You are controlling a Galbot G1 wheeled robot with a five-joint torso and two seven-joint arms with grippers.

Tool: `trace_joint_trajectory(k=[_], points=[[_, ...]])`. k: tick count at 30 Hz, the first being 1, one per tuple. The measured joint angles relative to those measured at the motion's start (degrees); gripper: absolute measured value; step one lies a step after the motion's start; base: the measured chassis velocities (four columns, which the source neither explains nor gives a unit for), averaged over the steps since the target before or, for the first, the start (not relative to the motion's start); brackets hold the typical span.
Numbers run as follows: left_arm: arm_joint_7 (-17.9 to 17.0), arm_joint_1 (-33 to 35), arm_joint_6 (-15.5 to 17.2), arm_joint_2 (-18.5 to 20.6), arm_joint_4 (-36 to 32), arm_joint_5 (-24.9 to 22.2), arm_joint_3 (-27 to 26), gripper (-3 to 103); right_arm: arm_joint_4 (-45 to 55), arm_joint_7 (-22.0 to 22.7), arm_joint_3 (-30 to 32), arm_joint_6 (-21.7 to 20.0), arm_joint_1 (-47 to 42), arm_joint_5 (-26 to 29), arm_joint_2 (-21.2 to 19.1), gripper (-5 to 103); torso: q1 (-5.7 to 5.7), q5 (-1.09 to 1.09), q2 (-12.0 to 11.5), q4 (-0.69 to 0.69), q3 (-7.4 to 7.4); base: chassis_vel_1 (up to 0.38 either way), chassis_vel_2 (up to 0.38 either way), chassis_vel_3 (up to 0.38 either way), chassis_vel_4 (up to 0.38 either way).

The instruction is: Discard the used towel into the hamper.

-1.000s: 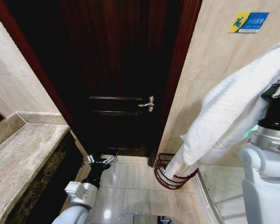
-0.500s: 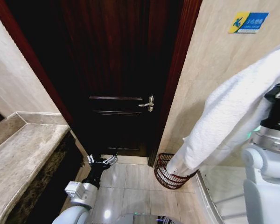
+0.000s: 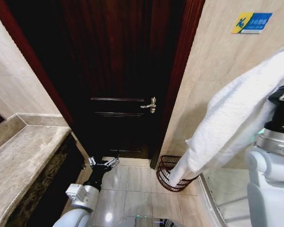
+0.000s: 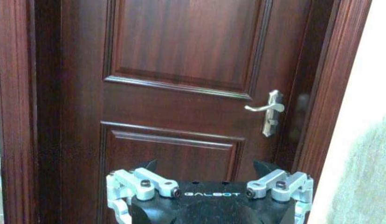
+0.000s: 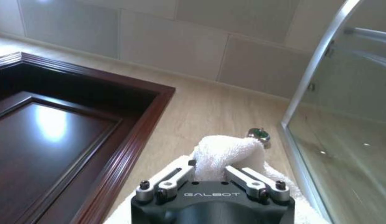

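Beside door [image 3: 118, 71], hamper [image 3: 166, 176] on floor; right gripper [image 5: 211, 173] clenched on towel [image 3: 227, 118] (end dangling into hamper), left gripper [image 4: 209, 196] released, low

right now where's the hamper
In the head view the hamper sits on the floor low on the right, at the foot of the door frame against the wall, with the towel's lower end hanging into it.

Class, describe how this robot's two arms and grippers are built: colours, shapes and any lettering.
The left gripper has a black body lettered GALBOT, with silver metal linkage fingers joined by dark pins. The right gripper matches: black body, same lettering, silver fingers. Both arms have smooth white rounded casings; the right wrist carries a silver ring and a black section.
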Motion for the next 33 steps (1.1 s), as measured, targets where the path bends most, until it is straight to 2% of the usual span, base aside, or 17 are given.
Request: trace_joint_trajectory(k=[18,27,33], points=[[0.00,0.00,0.00,0.00,0.00,0.00,0.00,100,-0.16,0.59,-0.36,-0.05,0.25,0.44,-0.14,5,0.02,0.00,0.00,0.01,0.01,-0.045,0.045,0.049,-0.045],[0.00,0.00,0.00,0.00,0.00,0.00,0.00,100,-3.55,0.03,0.01,3.26,-1.76,0.37,1.26,5,-0.01,0.01,0.00,0.00,0.00,-0.003,0.005,0.007,-0.003],[0.00,0.00,0.00,0.00,0.00,0.00,0.00,100,-6.32,-0.29,-0.36,4.03,-1.76,0.47,1.91,5,-0.01,0.00,0.00,0.00,0.00,0.000,0.000,0.000,0.000]])
